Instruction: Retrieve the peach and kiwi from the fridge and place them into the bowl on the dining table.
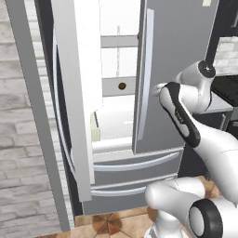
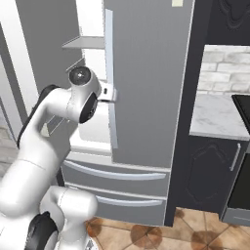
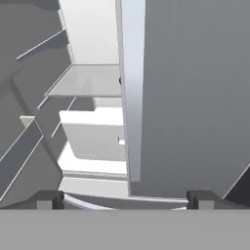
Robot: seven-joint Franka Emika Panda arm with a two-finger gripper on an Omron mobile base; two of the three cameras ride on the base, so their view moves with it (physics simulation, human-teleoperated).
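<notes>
The grey fridge [image 1: 176, 42] stands with its left door [image 1: 76, 93] swung open and its right door [image 2: 146, 83] shut. On a white inner shelf sits the kiwi [image 1: 122, 86], a small dark brown ball. My gripper [image 1: 157, 89] is at the right door's inner edge, beside its long vertical handle [image 2: 111, 73]. It appears there in the right base view too [image 2: 111, 93]. In the hand view the gripper [image 3: 126, 200] is open wide, its fingertips [image 3: 49, 199] either side of the handle [image 3: 132, 97], nothing held. A sliver of the peach shows at the right door's edge; the bowl and the dining table are out of view.
Two bottom drawers [image 1: 135, 162] with curved handles lie below the doors. A brick wall [image 1: 18, 139] is left of the open door. Right of the fridge are dark cabinets [image 2: 210, 166], a marble counter [image 2: 215, 114] and a black stove [image 2: 242, 105].
</notes>
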